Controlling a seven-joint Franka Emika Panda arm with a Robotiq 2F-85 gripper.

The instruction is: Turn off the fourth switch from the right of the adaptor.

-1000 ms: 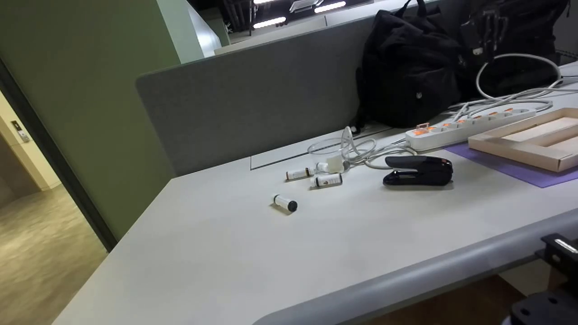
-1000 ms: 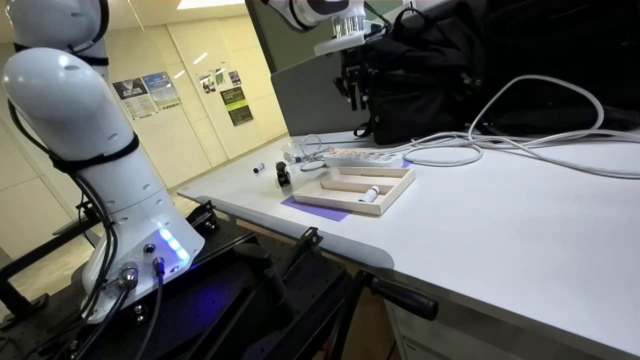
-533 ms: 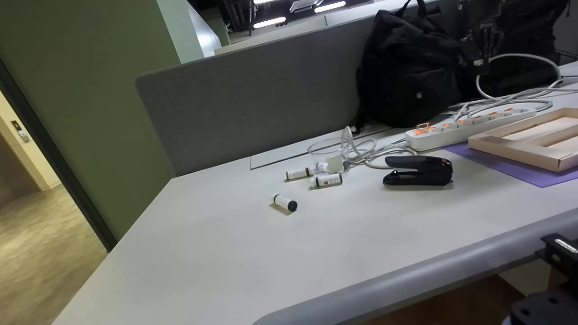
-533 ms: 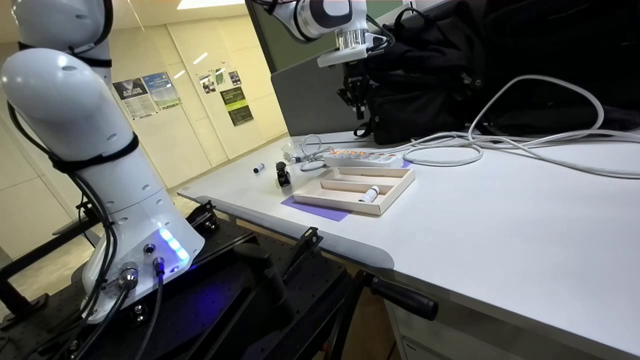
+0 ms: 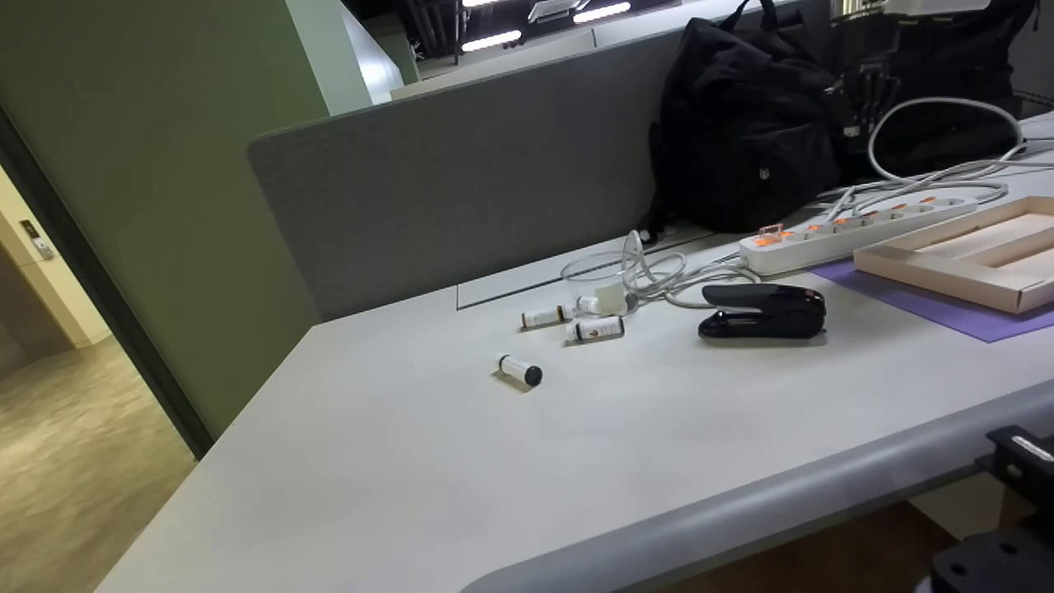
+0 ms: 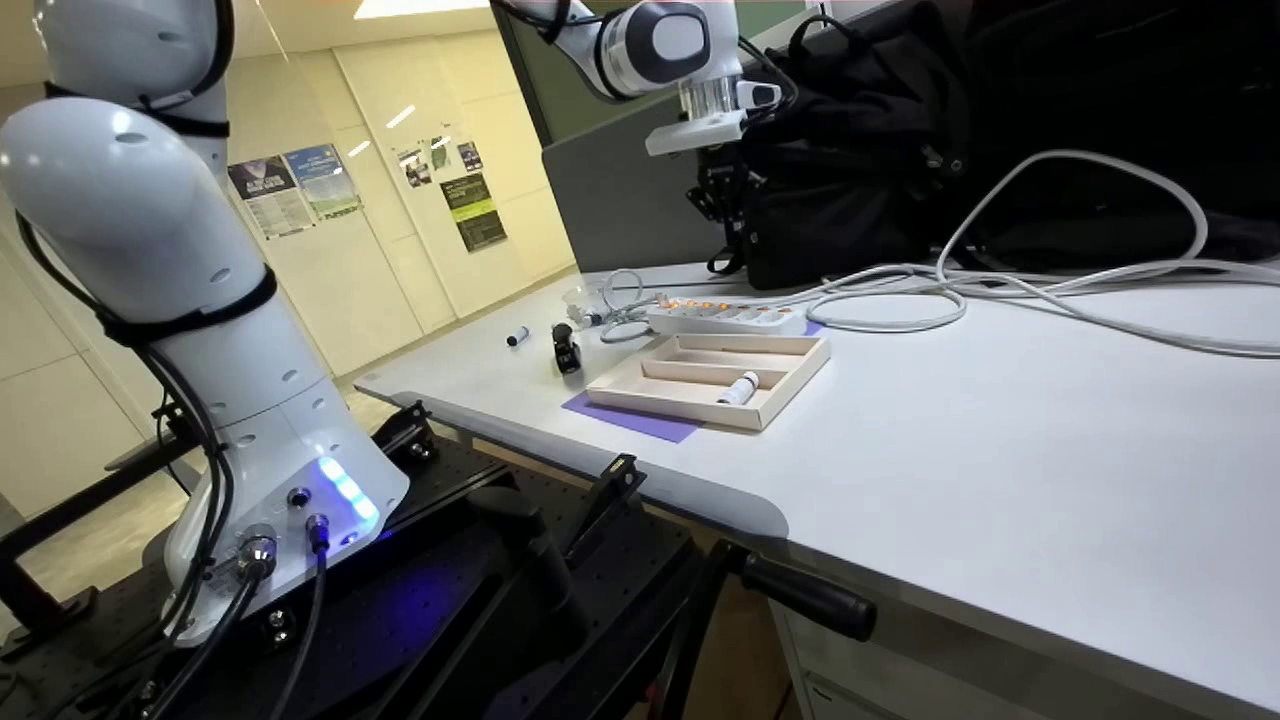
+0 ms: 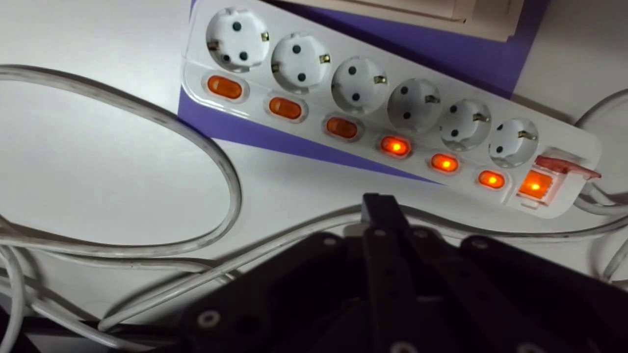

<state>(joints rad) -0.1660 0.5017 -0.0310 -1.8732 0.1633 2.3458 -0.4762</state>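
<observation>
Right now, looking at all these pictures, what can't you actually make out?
Wrist view: part of a white cord near the power strip is hidden by the gripper.
Wrist view: the top edge cuts off most of the wooden tray.
An exterior view: the gripper's outline fades into the black bags.
An exterior view: print on the bottles is too small to read.
An exterior view: the wall posters, likewise.

1. In the wrist view, at 12 o'clock from the gripper (image 7: 385,208), bare white table (image 7: 314,181) and purple sheet (image 7: 343,153) leave room up to the adaptor (image 7: 380,117).
2. A white cable (image 7: 294,239) crosses behind the gripper from 8 to 3 o'clock; clearance unclear.
3. A raised red cover (image 7: 566,166) stands toward 2–3 o'clock.
4. Past the adaptor, a wooden tray (image 7: 483,18) blocks 12–1 o'clock.
5. In an exterior view, a black backpack (image 6: 840,200) stands close at the gripper's 3 o'clock; contact cannot be told.
</observation>
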